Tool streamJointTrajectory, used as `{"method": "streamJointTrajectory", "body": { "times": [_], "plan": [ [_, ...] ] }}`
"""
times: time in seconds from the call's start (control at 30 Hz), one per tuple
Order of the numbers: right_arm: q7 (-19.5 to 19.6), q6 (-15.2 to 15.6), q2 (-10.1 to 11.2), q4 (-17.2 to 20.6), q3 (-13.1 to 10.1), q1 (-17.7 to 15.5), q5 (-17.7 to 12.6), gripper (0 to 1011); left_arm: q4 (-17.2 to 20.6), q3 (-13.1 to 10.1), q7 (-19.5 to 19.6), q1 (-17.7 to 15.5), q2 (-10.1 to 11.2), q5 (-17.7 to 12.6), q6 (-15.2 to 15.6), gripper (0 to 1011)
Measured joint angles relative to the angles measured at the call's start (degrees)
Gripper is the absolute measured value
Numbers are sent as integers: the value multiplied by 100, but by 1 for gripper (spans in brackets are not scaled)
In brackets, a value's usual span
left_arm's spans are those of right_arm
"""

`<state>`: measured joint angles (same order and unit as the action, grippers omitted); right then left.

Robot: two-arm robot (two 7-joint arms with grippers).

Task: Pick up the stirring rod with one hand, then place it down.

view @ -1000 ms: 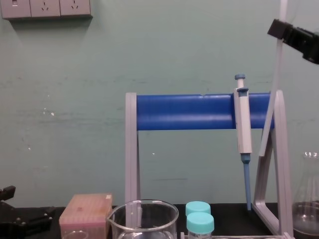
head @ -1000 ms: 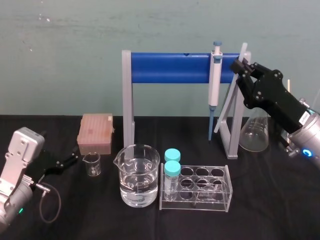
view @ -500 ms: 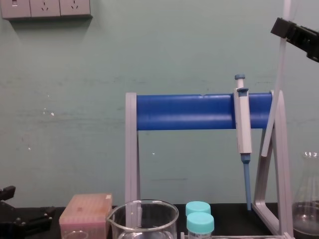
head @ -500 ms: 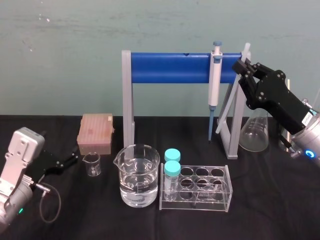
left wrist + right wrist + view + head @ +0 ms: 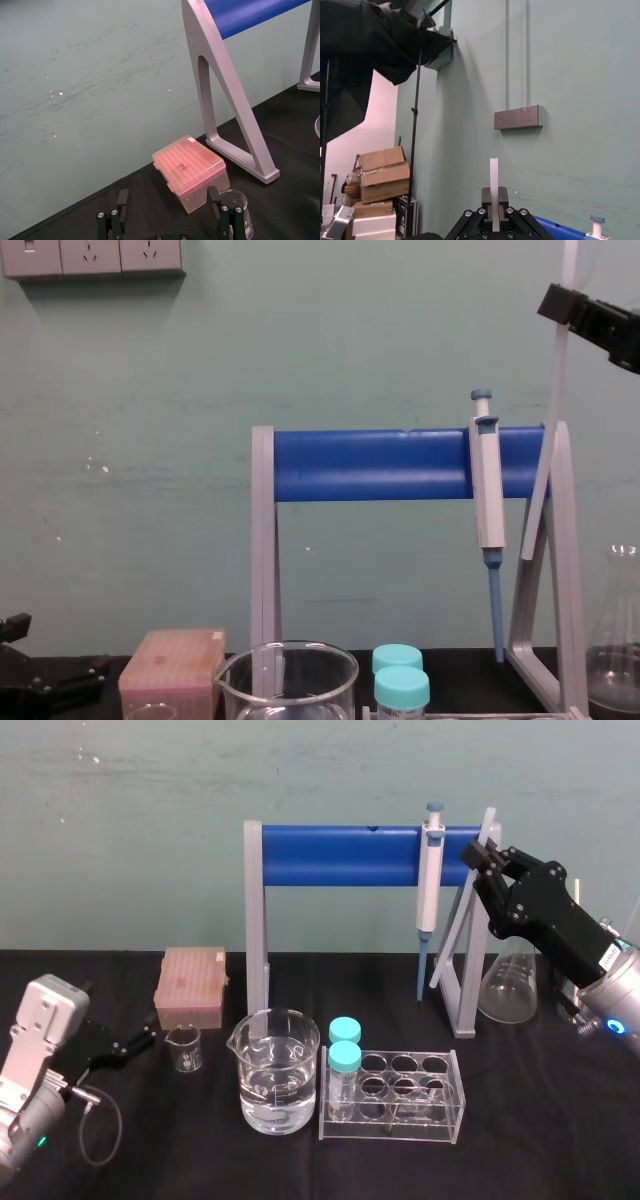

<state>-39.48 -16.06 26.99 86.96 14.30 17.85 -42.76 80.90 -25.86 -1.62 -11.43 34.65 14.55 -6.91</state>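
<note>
My right gripper is at the right end of the tall stand with a blue crossbar and grey legs, level with the bar. Its jaws are pinched tight on the long, thin, translucent-white stirring rod, gripping it near its upper end. The rod hangs tilted and clear of the table, slanting down across the stand's right leg, just right of the grey-white pipette with a blue tip hung on the bar. My left gripper rests low, well left of the stand, jaws apart and empty.
</note>
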Motion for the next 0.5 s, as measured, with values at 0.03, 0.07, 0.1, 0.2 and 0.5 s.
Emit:
{"method": "streamJointTrajectory", "body": {
  "times": [0.03, 0.07, 0.1, 0.2, 0.5],
  "plan": [
    [0, 1, 0, -2, 2, 2, 0, 67, 0, 0, 0, 0, 0, 0, 0, 1000],
    [-1, 2, -1, -4, 4, 4, 1, 67, 0, 0, 0, 0, 0, 0, 0, 1000],
    [-2, 3, -1, -6, 7, 4, 2, 67, 0, 0, 0, 0, 0, 0, 0, 1000],
    [-2, 6, -1, -3, 10, 3, 6, 67, 0, 0, 0, 0, 0, 0, 0, 1000],
    [8, 16, 8, 38, 16, -40, 15, 67, 0, 0, 0, 0, 0, 0, 0, 1000]
  ]
}}
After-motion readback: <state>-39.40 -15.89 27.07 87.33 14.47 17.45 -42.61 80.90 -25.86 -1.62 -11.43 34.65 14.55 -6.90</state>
